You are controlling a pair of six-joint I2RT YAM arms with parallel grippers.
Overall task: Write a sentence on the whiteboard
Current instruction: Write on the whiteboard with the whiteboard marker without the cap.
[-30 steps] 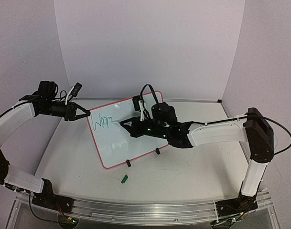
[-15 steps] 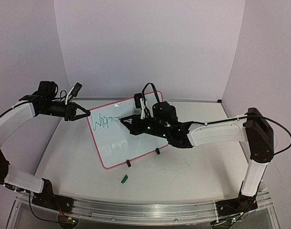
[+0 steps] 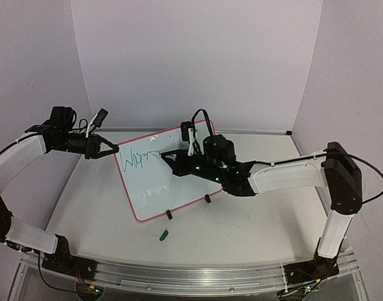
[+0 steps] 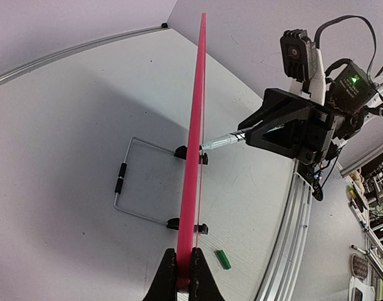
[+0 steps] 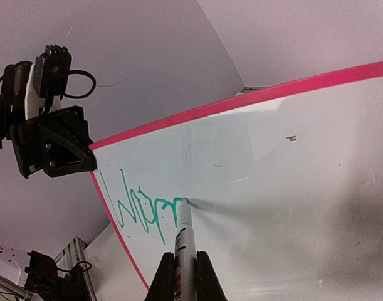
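- The small, shiny white board with a thin pink frame (image 3: 163, 188) stood tilted on the pale worktop (image 3: 254, 226), near the middle, on two little black feet.
- The left hand (image 3: 113, 149) was closed tight on the board's far left corner, pinching the pink frame.
- The right hand (image 3: 168, 157) was closed around a thin marker pen (image 5: 184, 241), and the pen's tip touched the board.
- Some green writing (image 3: 136, 159) sat by the board's far left corner, with the tip at its right end.
- A small green bit (image 3: 163, 236) lay on the worktop, nearer than the board and apart from it.
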